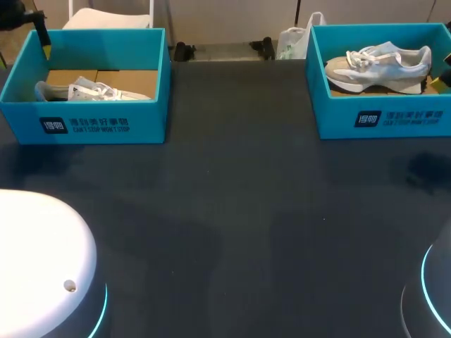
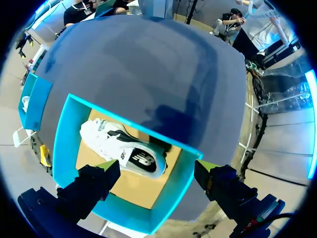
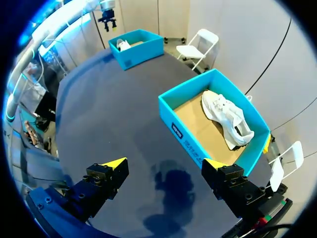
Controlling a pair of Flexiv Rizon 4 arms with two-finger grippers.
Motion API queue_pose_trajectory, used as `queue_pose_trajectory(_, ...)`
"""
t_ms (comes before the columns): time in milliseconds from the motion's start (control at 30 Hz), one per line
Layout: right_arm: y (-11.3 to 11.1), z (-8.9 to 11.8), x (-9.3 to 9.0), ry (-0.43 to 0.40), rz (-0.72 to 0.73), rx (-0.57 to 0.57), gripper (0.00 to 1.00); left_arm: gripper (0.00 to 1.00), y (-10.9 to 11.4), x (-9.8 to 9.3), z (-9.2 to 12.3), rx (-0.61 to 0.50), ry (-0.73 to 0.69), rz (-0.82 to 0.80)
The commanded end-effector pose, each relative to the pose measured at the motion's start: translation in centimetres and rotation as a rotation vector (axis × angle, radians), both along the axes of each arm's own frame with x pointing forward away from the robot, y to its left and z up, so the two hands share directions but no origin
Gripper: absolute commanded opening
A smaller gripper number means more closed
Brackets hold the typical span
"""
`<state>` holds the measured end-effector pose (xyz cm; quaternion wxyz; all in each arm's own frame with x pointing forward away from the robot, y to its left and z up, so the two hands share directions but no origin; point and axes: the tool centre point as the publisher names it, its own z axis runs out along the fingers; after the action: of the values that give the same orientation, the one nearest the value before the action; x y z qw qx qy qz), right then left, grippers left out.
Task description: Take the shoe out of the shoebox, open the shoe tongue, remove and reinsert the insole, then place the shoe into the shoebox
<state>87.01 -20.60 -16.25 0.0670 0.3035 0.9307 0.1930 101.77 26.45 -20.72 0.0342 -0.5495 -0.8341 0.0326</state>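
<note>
Hanging spread and empty, the left claw (image 2: 156,168) sits over the left box (image 1: 106,123) containing a shoe (image 1: 91,90), while the right claw (image 3: 164,163), also spread, hangs above the table (image 1: 232,211) beside the right box (image 1: 380,116) with the other shoe (image 1: 380,62).

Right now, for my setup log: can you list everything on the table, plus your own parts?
shoeboxes: 2, teal; left shoebox at the table's far left, right shoebox at its far right
shoes: 2, white and grey; left shoe inside the left shoebox, right shoe inside the right shoebox
table: 1, dark, under both boxes
left gripper: 1, black with yellow tips, open, above the left shoebox
right gripper: 1, black with yellow tips, open, above bare table beside the right shoebox
</note>
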Motion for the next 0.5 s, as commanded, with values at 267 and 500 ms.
queue_pose_trajectory(267, -2.3, 1.0, 6.8, 0.043, -0.220, -0.020, 1.00, 1.00, 0.0, 0.1, 0.1, 0.002, 0.002, -0.001)
queue_pose_trajectory(500, -4.4, 1.3, 14.7, 0.072, -0.507, -0.041, 1.00, 1.00, 0.0, 0.1, 0.1, 0.002, 0.002, -0.001)
